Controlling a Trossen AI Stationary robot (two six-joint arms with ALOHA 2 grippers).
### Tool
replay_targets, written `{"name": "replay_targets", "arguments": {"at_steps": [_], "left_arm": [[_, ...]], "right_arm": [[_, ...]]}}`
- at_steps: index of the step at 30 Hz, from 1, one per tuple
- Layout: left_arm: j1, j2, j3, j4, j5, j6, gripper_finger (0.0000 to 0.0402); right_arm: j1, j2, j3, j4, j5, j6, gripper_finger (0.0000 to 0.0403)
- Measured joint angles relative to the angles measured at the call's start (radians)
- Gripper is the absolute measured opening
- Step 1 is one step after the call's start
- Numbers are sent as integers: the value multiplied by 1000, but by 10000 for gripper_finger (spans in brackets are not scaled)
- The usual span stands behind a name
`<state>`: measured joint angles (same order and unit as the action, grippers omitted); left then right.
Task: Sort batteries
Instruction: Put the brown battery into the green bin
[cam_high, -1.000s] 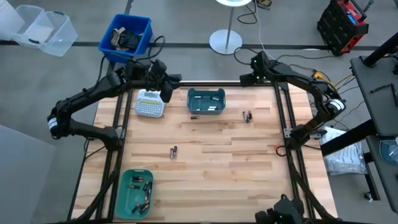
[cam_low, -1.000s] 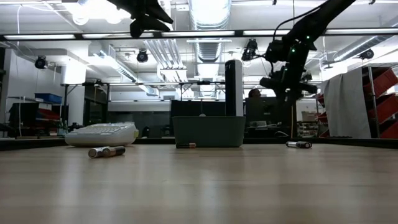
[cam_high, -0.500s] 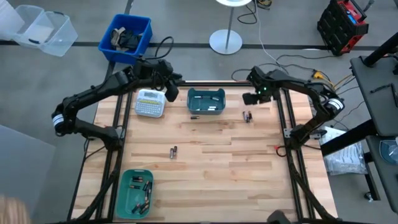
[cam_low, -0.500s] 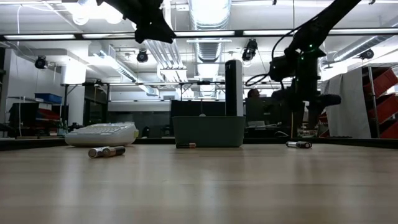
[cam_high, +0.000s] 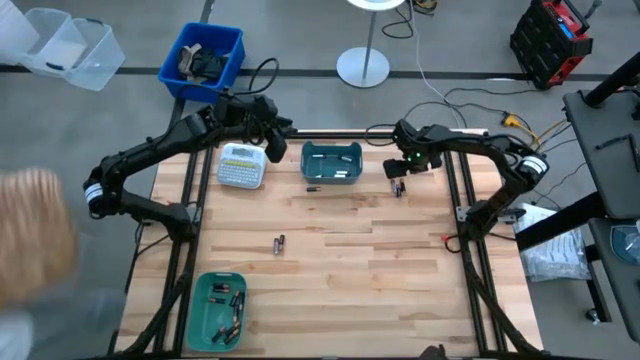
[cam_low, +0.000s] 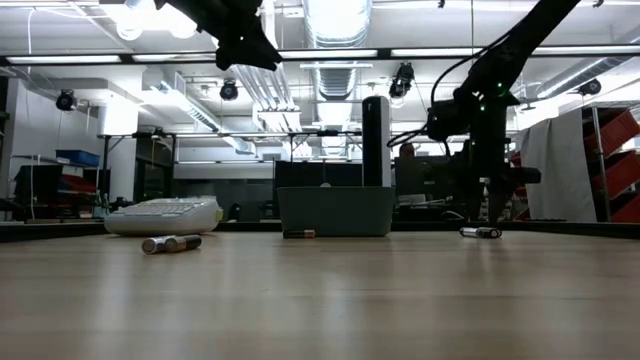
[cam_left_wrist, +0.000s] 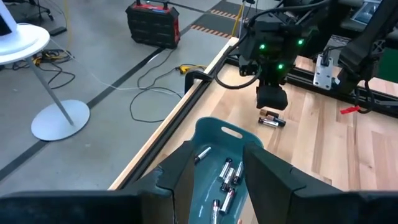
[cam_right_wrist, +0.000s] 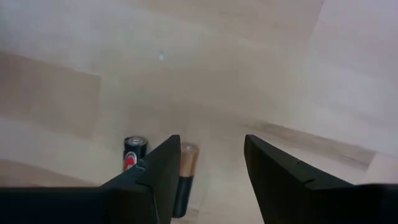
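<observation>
Two batteries (cam_high: 398, 187) lie side by side on the wood table's far right part; the right wrist view shows them as a black one (cam_right_wrist: 133, 152) and a gold-ended one (cam_right_wrist: 185, 163). My right gripper (cam_low: 487, 212) points down just above them, open, touching nothing. More batteries lie at mid-table (cam_high: 280, 243), beside the far teal bin (cam_high: 312, 188) and inside both bins. High over the far left, my left gripper (cam_high: 270, 143) is open and empty, looking down on the far bin (cam_left_wrist: 214, 134).
A white label-maker (cam_high: 241, 165) sits left of the far teal bin (cam_high: 346, 152). A second teal bin (cam_high: 202, 318) stands at the near left corner. A blurred person shows beyond the table's left edge (cam_high: 30, 235). Bare wood stretches across the near right.
My right gripper has moved a little toward the table's near side and come down until it stands just over the pair of batteries. A blurred person has come into the high view at the left.
</observation>
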<state>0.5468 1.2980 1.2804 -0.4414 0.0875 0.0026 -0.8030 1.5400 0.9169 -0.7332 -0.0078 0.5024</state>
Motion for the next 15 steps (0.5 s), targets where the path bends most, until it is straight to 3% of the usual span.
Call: {"name": "replay_targets", "arguments": {"at_steps": [15], "left_arm": [[0,0,0,-2,0,-18,116]], "right_arm": [[30,22,-12,-7,-1,-6,177]]}}
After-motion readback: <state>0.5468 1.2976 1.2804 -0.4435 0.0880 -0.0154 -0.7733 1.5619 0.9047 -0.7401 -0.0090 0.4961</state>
